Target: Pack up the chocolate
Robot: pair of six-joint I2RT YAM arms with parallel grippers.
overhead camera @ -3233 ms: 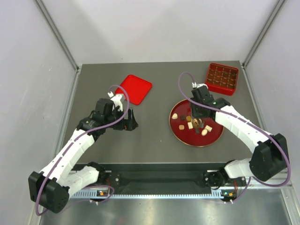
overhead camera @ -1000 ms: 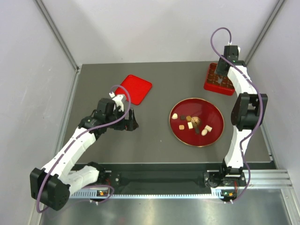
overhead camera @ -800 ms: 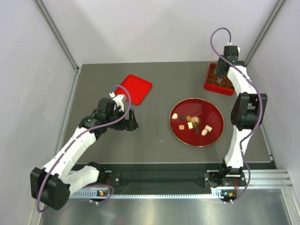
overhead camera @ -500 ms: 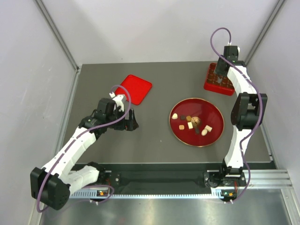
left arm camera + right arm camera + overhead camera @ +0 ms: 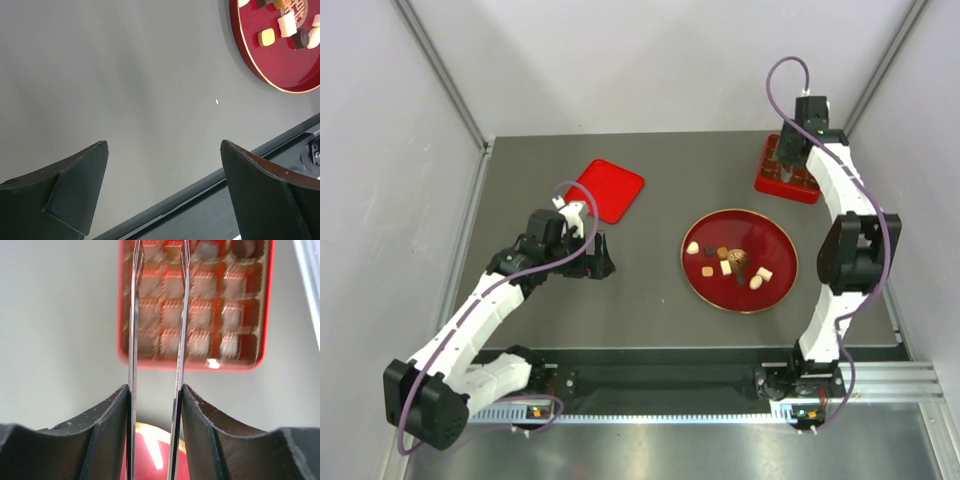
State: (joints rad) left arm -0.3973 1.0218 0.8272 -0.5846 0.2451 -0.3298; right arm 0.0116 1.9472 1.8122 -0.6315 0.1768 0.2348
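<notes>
Chocolate [image 5: 726,267] lies well to the right of my left end effector [image 5: 164,146], which hangs spread wide and holding nothing well above the bare worktop [image 5: 540,170]. I see little hazard there unless it swings into the red lid [image 5: 611,189] lying flat beside it.

On the red plate [image 5: 770,240] several small pieces sit close together around the emblem. Any reach back in with thin blades risks nudging one piece into another or off the rim.

The real worry is at the far right. My right end effector [image 5: 155,390] is pressed onto the metal tongs [image 5: 133,340], squeezing them partway, above the red compartmented box [image 5: 235,362]. The tong tips run out of the wrist view, so I cannot tell whether they carry a piece. If they do, a slackened squeeze could drop it on a divider or outside the box. The box looks blurred, so lining up over one cell is uncertain, and the smooth blades could slip in my grip.
</notes>
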